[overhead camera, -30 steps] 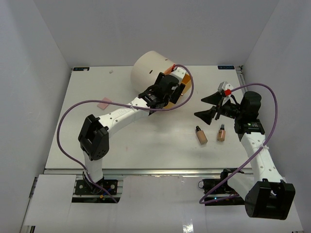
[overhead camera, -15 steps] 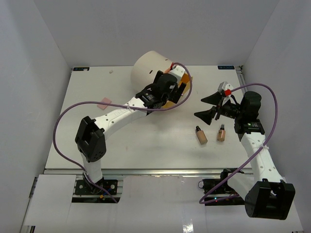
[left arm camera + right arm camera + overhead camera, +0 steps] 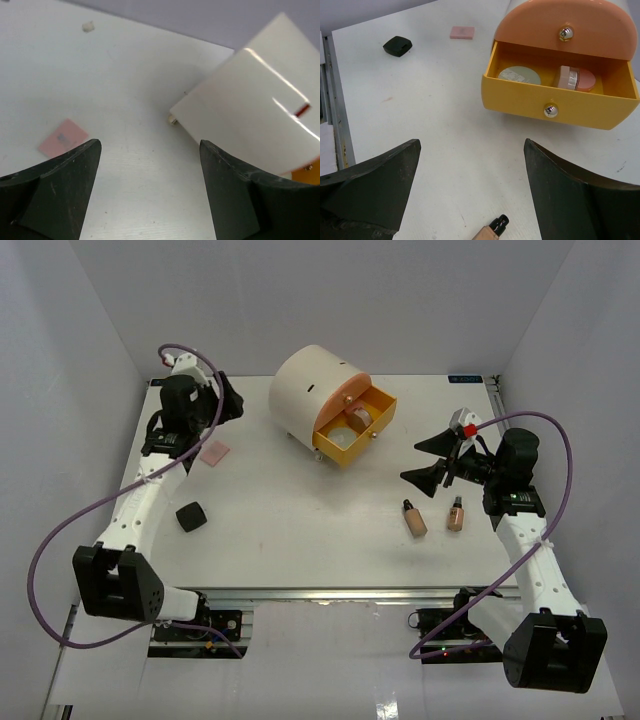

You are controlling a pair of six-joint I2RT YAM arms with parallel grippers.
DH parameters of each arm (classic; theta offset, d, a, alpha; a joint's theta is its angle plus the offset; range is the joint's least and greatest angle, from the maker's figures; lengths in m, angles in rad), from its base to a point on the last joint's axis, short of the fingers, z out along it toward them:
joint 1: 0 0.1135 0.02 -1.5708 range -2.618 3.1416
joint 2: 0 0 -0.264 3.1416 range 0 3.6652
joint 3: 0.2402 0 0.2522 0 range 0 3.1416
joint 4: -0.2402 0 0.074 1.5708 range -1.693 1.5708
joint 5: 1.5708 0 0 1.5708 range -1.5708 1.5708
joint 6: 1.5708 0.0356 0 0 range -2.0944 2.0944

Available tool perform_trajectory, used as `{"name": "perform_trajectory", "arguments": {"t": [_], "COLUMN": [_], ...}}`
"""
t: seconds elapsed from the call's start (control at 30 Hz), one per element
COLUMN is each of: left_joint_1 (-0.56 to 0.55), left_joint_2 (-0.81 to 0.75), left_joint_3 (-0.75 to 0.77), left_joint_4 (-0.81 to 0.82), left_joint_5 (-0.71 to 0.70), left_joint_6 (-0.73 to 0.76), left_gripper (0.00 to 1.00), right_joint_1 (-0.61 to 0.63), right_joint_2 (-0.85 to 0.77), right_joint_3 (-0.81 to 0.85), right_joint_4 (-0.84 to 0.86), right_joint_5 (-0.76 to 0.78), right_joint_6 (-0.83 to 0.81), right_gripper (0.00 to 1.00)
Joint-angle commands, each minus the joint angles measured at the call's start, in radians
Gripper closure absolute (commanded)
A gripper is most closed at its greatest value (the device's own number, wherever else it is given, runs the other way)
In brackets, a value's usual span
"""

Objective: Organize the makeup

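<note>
Two tan bottles lie at right, one (image 3: 413, 519) beside the other (image 3: 456, 513); the first one's black cap shows in the right wrist view (image 3: 492, 232). A small black jar (image 3: 190, 516) sits at left, also seen in the right wrist view (image 3: 397, 46). A beige compact (image 3: 520, 76) and a pink compact (image 3: 576, 78) lie in the open yellow drawer (image 3: 352, 434). My left gripper (image 3: 231, 400) (image 3: 149, 150) is open and empty at the far left, above the table. My right gripper (image 3: 433, 460) (image 3: 470, 145) is open and empty, high above the table, behind the bottles.
The big cream cylindrical box (image 3: 310, 390) (image 3: 260, 110) stands at the back centre, with an orange upper drawer front (image 3: 565, 27) shut. A flat pink piece (image 3: 214, 452) (image 3: 63, 143) lies on the table at the left. White walls enclose the table on three sides.
My left arm has swung away from the drawer to the far left back of the table, uncovering the open drawer and the black jar. The right arm has not moved.
</note>
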Motion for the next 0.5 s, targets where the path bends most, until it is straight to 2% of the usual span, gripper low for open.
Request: {"name": "perform_trajectory", "arguments": {"t": [0.0, 0.23, 0.47], "left_joint_1": [0.131, 0.184, 0.198], "left_joint_2": [0.154, 0.426, 0.531], "left_joint_3": [-0.007, 0.154, 0.205], "left_joint_4": [-0.050, -0.119, -0.099], "left_joint_5": [0.199, 0.074, 0.076], "left_joint_6": [-0.070, 0.117, 0.389], "left_gripper": [0.04, 0.02, 0.02], "right_joint_1": [-0.008, -0.014, -0.017], "right_joint_2": [-0.011, -0.010, 0.001], "right_joint_3": [-0.009, -0.011, -0.012], "right_joint_4": [0.044, 0.046, 0.044], "right_joint_5": [-0.030, -0.032, -0.034], "right_joint_6": [0.012, 0.012, 0.011], "right_gripper": [0.10, 0.10, 0.10]}}
